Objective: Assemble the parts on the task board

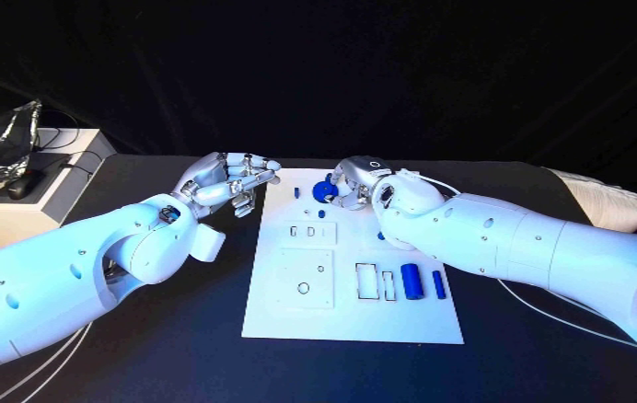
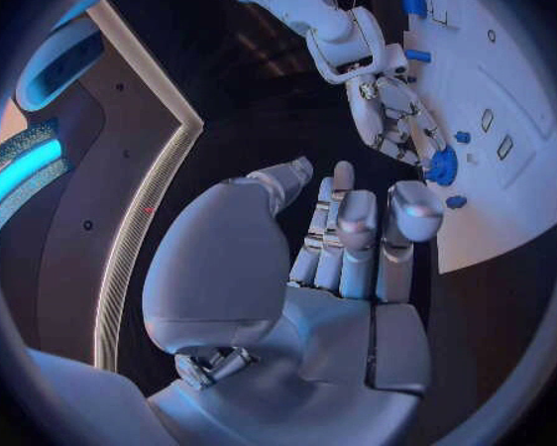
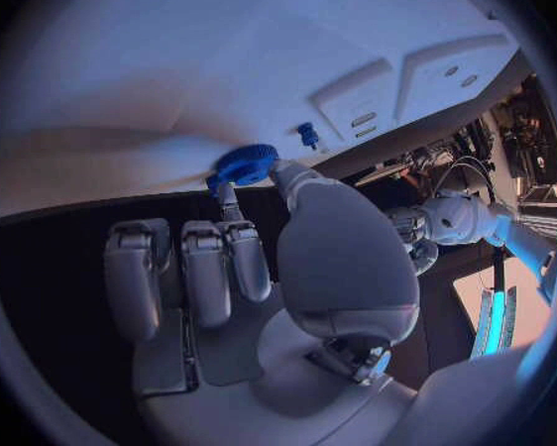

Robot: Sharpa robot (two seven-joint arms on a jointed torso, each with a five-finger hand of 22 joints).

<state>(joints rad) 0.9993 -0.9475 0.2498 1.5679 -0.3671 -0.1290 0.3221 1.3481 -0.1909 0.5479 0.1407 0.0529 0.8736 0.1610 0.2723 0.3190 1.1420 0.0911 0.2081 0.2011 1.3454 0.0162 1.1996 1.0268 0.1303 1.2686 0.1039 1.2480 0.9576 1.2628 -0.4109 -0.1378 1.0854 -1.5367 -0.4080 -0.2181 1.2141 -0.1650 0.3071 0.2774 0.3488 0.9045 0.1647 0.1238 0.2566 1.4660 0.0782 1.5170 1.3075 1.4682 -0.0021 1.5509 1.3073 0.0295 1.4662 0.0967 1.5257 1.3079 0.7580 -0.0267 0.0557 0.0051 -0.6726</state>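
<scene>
A round blue toothed part [image 1: 323,189] is pinched by the right hand [image 1: 356,182] at the white task board's [image 1: 348,316] far edge; nothing is held by the left hand [image 1: 234,182], fingers loosely curled, just off its far left corner.

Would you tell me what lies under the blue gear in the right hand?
The blue gear, pinched by the right hand, sits at the far edge of the white task board. Its own body and the fingers cover whatever peg or hole lies directly beneath.
</scene>
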